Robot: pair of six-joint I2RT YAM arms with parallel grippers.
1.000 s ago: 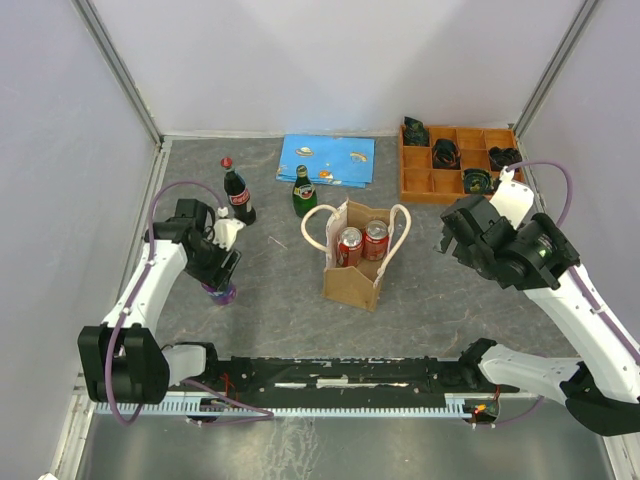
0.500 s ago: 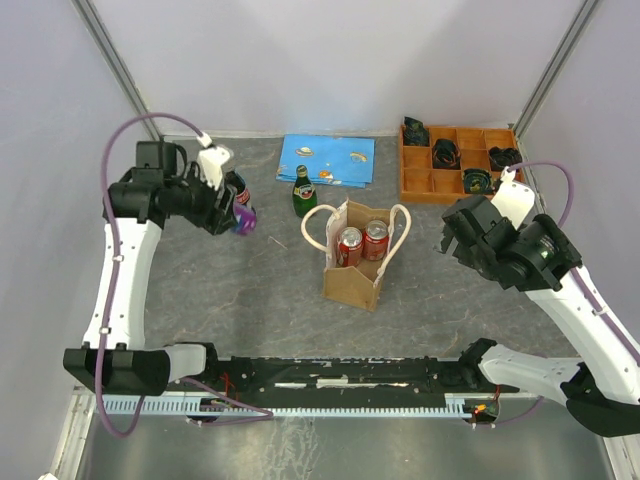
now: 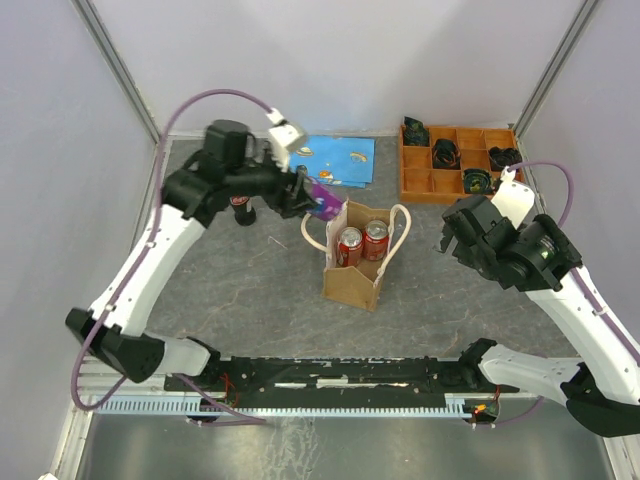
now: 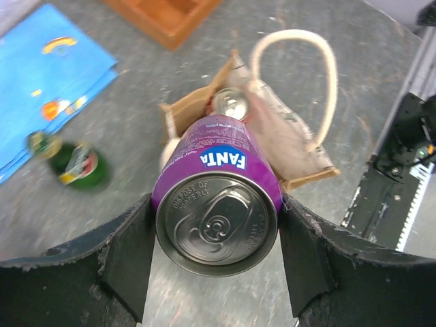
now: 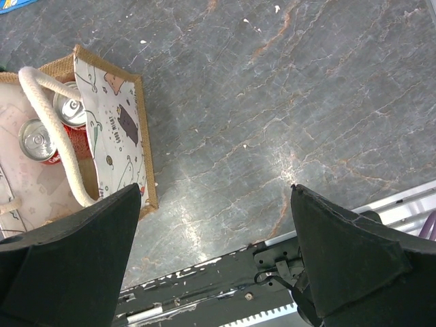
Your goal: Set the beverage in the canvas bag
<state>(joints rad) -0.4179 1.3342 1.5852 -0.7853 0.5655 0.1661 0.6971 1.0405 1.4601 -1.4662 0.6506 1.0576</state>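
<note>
My left gripper [image 3: 312, 196] is shut on a purple Fanta can [image 3: 322, 200] and holds it in the air just left of the canvas bag's [image 3: 352, 280] top rim. In the left wrist view the can [image 4: 216, 193] fills the space between my fingers [image 4: 129, 255], with the bag [image 4: 289, 146] below it. The tan bag stands upright mid-table with cream loop handles [image 3: 312, 228] and holds two red cans [image 3: 349, 246]. My right gripper [image 3: 455, 240] is open and empty, right of the bag; its wrist view shows the bag [image 5: 112, 112] at the left.
A cola bottle [image 3: 240, 205] and a green bottle [image 3: 303, 190] stand behind the bag on the left. A blue mat [image 3: 328, 160] lies at the back. An orange compartment tray [image 3: 455, 165] with dark items sits at the back right.
My left arm has lifted the purple can from the table's left side and carried it right and up to the bag's left rim. The right arm has not moved.
</note>
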